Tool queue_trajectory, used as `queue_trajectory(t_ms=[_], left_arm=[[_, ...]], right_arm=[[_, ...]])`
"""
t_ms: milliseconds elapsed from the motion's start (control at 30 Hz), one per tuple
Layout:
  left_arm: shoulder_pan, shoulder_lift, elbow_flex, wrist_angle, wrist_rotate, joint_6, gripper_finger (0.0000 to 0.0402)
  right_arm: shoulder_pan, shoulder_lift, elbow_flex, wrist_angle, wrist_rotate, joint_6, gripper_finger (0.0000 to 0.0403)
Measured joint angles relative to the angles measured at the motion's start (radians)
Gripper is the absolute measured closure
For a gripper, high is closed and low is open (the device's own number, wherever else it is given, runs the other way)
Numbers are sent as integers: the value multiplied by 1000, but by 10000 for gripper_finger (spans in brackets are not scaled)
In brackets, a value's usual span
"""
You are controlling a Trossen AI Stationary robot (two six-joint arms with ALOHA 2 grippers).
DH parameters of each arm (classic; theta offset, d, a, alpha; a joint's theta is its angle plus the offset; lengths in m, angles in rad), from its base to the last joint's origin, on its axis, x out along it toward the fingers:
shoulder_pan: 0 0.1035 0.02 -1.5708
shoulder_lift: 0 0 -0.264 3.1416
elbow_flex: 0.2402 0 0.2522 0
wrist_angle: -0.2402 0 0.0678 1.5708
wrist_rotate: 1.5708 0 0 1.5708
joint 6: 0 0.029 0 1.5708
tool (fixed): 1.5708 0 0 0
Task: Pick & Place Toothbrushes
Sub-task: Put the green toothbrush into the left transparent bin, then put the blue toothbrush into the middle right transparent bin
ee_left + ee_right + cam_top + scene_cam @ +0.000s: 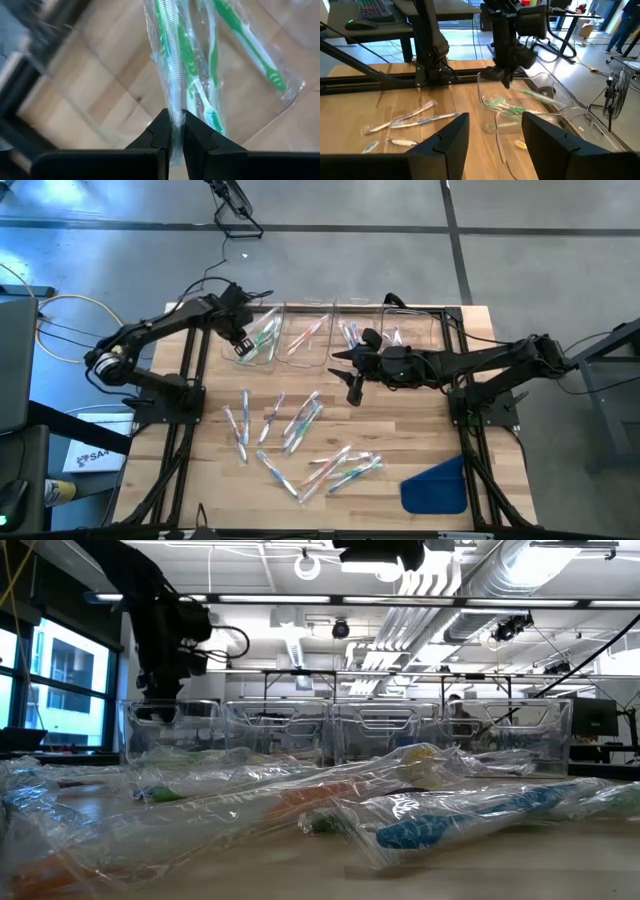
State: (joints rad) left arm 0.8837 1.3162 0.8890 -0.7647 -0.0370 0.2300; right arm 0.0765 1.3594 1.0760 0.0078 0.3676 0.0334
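Note:
Several wrapped toothbrushes (pixel 300 435) lie scattered flat on the wooden table, green, blue and pink-orange in clear wrappers. My left gripper (pixel 243 345) hangs over the leftmost clear bin (pixel 262 358) at the far edge, shut on a green wrapped toothbrush (pixel 169 55). More green toothbrushes (pixel 250 55) lie on that bin's floor. My right gripper (pixel 352 388) is open and touches nothing. It hovers over bare wood near the table's middle, in front of the bins and far of the scattered toothbrushes. My left gripper pinches the green toothbrush by one end of its clear wrapper (pixel 174 122) between the two fingertips (pixel 162 131). The fingers come from above, slanting down into the bin. The toothbrush runs on from the fingertips, tilted, above the ones lying in the bin.
Four clear bins (pixel 310 335) stand in a row along the far edge; some hold pink and blue toothbrushes. A blue flat cloth-like piece (pixel 436 486) lies at the near right corner. Bare wood lies between the bins and the scattered toothbrushes.

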Motion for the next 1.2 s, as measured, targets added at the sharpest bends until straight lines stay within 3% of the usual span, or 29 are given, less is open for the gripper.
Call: queue_trajectory(t_ms=[267, 600, 933, 1200], left_arm=[[0, 95, 0, 22, 1, 5, 378], [0, 109, 0, 62, 1, 16, 374], [0, 109, 0, 64, -7, 35, 283], [0, 109, 0, 64, -7, 35, 268]], right_arm=[[0, 0, 0, 0, 0, 0, 227], [0, 0, 0, 0, 0, 0, 227], [0, 1, 0, 1, 0, 0, 227], [-1, 1, 0, 3, 0, 0, 227]])
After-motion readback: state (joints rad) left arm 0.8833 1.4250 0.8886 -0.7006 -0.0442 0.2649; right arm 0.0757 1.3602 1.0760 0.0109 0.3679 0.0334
